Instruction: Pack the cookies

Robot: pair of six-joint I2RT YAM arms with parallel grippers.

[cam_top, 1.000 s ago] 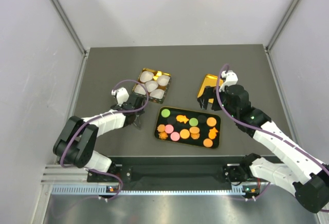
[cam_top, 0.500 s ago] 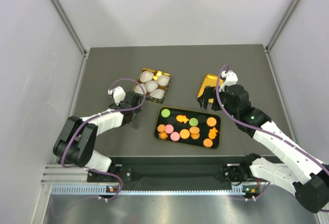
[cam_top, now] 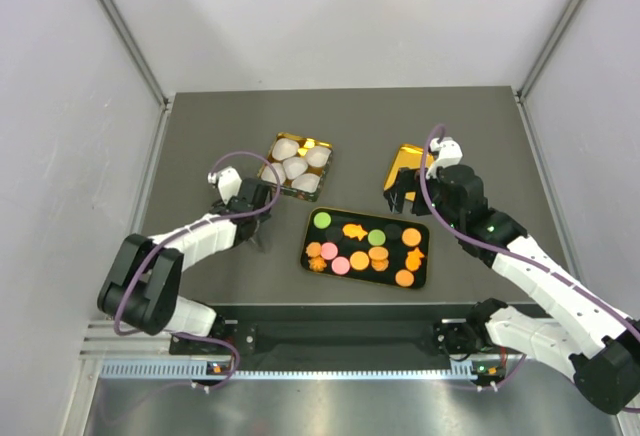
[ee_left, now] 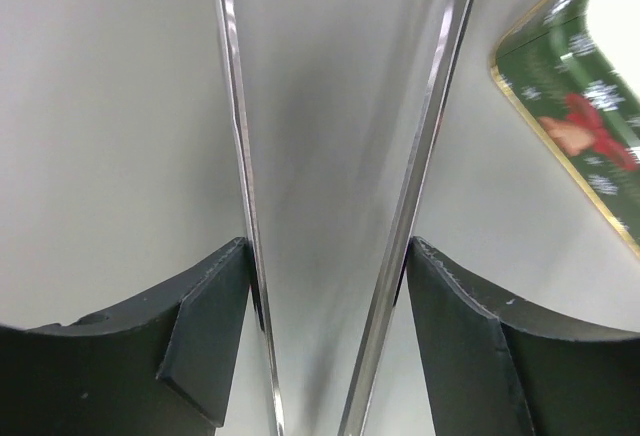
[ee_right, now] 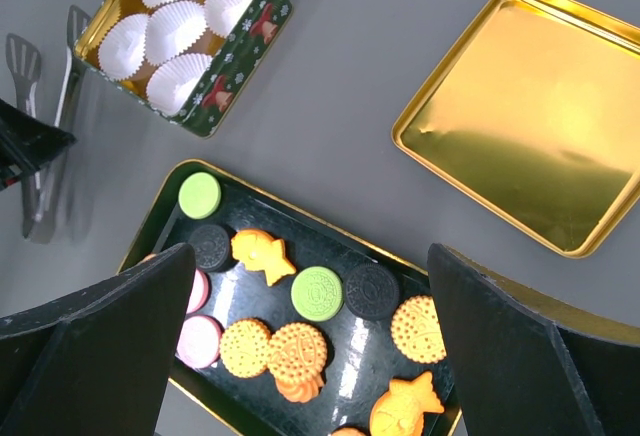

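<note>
From above, the cookies (cam_top: 362,247) lay unpacked on their tray (cam_top: 337,224), with the tin (cam_top: 312,143) at 11 o'clock on the table. At your left wrist, the left hand (ee_left: 328,244) was closing on the tongs (ee_left: 232,106), presumably for lifting cookies. Your right hand (ee_right: 310,256) hung wide apart and empty above them.

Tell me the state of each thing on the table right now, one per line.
Tin: open, five empty cups inside.
Lid: off, lying gold side up.
Cookies: all on the tray, none in the tin.
Tongs: arms apart, being gripped.
Left fingers: closing on the tongs.
Right fingers: open, empty.
</note>
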